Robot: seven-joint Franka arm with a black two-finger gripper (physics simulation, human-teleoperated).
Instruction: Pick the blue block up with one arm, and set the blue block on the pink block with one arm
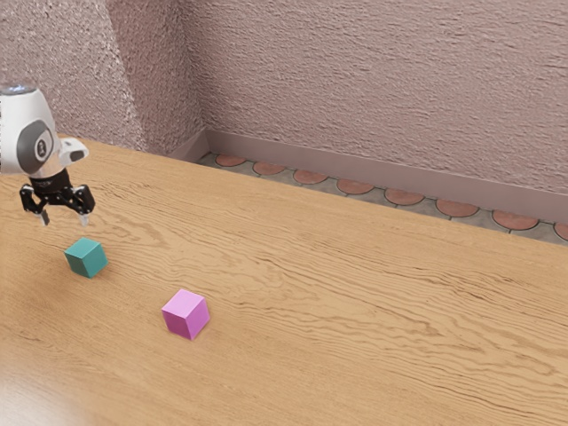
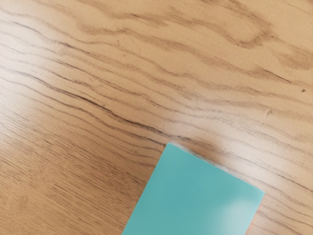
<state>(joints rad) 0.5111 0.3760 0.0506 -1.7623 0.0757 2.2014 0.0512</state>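
A teal-blue block [image 1: 85,256] rests on the wooden table [image 1: 355,293] near the exterior view's left edge. My gripper [image 1: 63,216] hangs just above and slightly behind it, fingers spread and open, holding nothing. In the wrist view the same block [image 2: 195,196] appears as a large turquoise face just under my hand, partly cut off by the frame edge. A pink block [image 1: 185,313] sits on the table to the right of the blue block and nearer the table's front, well apart from it.
The table's far edge [image 1: 293,182] runs diagonally behind the arm, with a tiled floor [image 1: 399,197] and rough pink walls beyond. Bare wood stretches across the exterior view's right.
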